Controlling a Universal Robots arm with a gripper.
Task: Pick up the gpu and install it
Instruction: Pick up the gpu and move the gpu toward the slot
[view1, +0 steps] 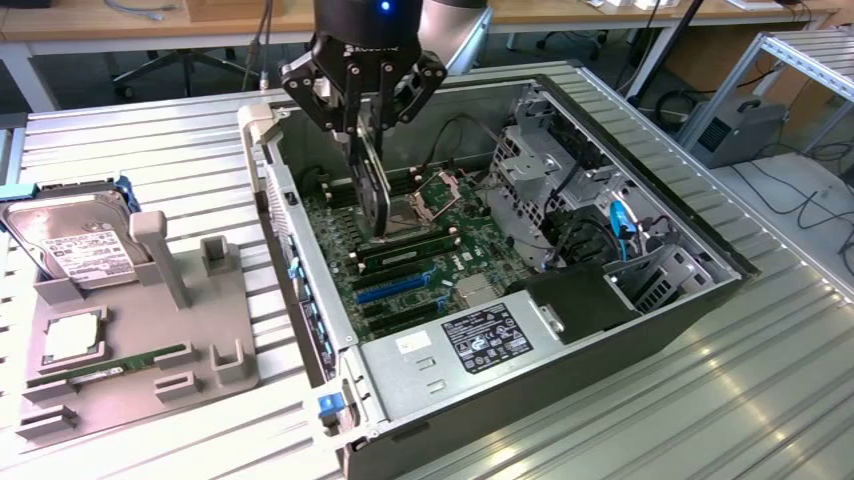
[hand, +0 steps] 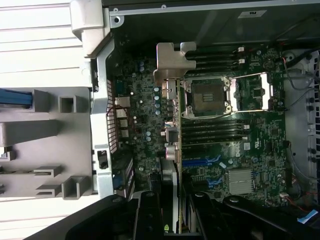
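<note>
Just one gpu (view1: 379, 195), held, one end effector (view1: 370, 128)

Black gripper (view1: 363, 125), dark gpu (view1: 378, 195), silvery bracket (hand: 172, 60), green motherboard (view1: 427, 265), grey tray (view1: 127, 350)

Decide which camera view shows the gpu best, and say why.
The exterior view: the gpu hangs upright in the gripper above the motherboard, its dark side and length visible. The wrist view looks along it edge-on, showing a thin strip and its silvery bracket.
</note>
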